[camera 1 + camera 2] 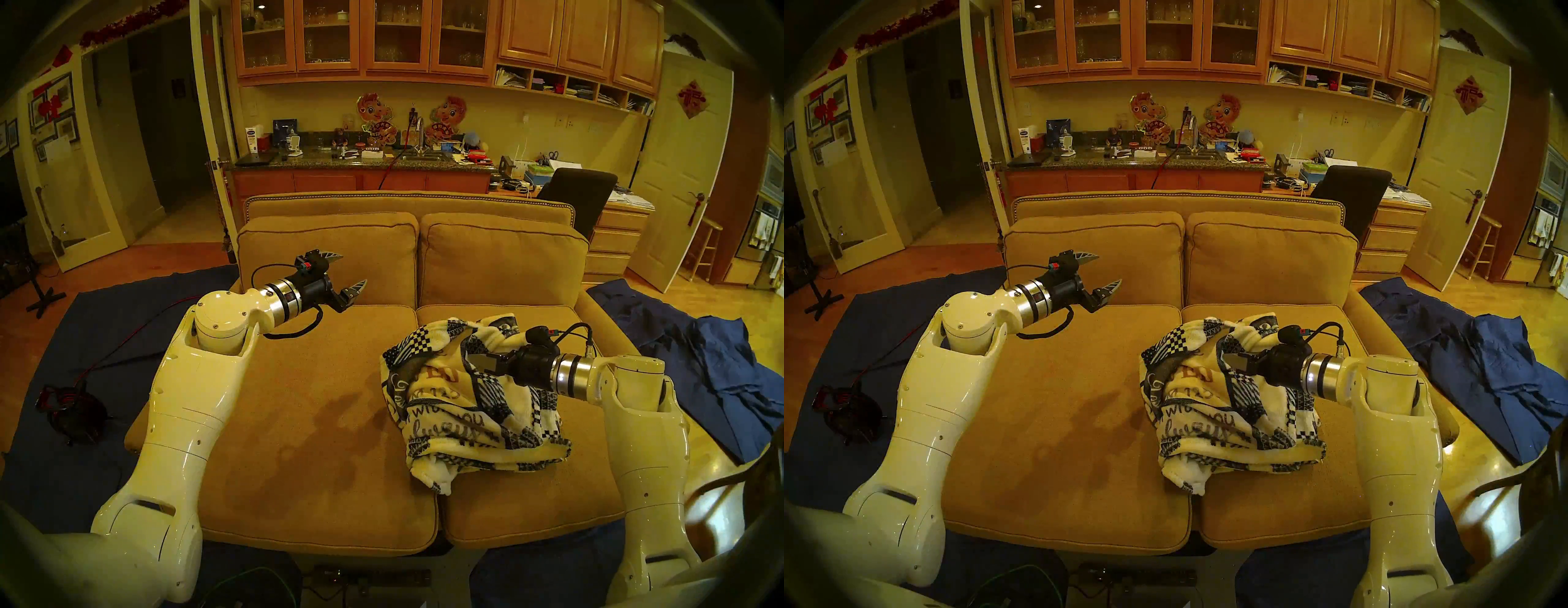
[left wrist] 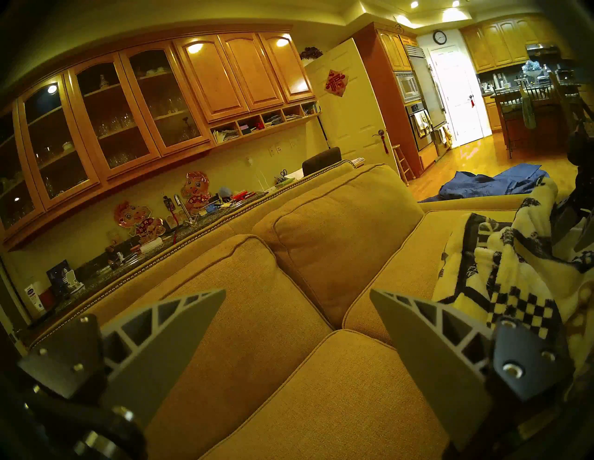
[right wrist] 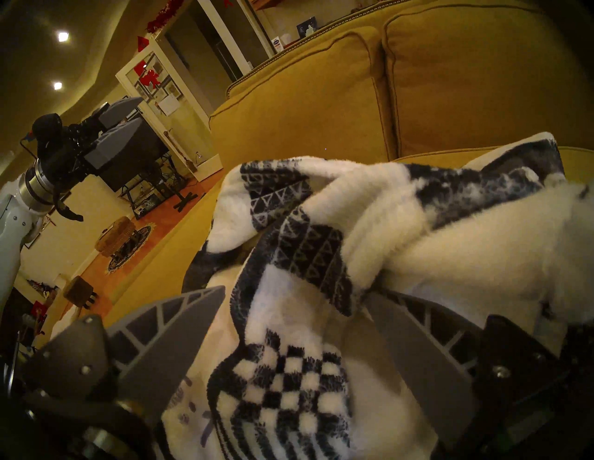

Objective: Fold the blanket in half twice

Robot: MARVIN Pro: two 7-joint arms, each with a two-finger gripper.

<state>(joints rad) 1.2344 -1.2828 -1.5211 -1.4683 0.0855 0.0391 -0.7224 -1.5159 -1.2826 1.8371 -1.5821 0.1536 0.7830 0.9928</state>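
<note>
Right gripper jaws stood wide apart, blanket folds bulging between them, nothing clamped. Left gripper jaws wide open and empty, held above the left seat cushion. Blanket lay crumpled in a heap on the right cushion of the sofa.

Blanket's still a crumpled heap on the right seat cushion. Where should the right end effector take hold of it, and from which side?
Take the raised ridge of patterned border atop the blanket, coming from the robot's right and angled slightly down. That fold stands proud of the heap, and the open right end effector already straddles it. The left end effector hangs open, clear of it.
</note>
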